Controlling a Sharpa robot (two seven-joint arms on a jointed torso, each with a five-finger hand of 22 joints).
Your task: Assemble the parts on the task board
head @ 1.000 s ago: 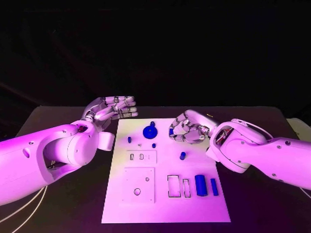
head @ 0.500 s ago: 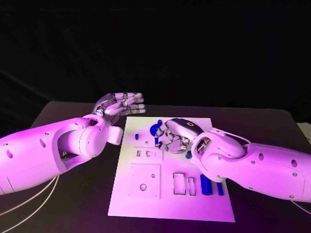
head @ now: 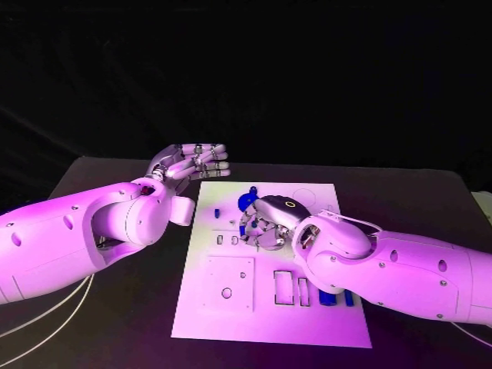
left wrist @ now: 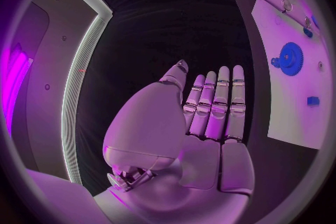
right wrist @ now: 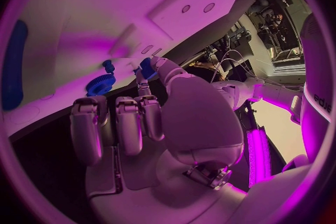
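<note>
Starting on the left: the left hand (head: 191,164) hovers off the far-left corner of the task board (head: 257,315), palm open, fingers (left wrist: 218,102) straight and side by side, holding nothing. It's parked above the dark surface (head: 102,323) and not touching any part.

Moving over the board: the blue gear (head: 246,202) sits at the far end, just beside the right hand. Near the middle-left are two small slots, and closer to the robot a square plate with holes, then rectangular cutouts, with blue cylinders (head: 333,297) peeking out from under the right forearm.

The right hand (head: 270,223) is down over the upper-middle of the board. In the right wrist view its fingers look to be pinching a small blue peg (right wrist: 147,68) at their tips, with the gear (right wrist: 100,85) lying just next to it. I can't tell for sure whether the peg is lifted clear or standing in the board, the view's pretty warped there.

My read: this is the step of picking up or seating that small peg. Next move probably needs a steady pinch and lining the peg up square over its hole before pressing, without bumping the gear beside it.
</note>
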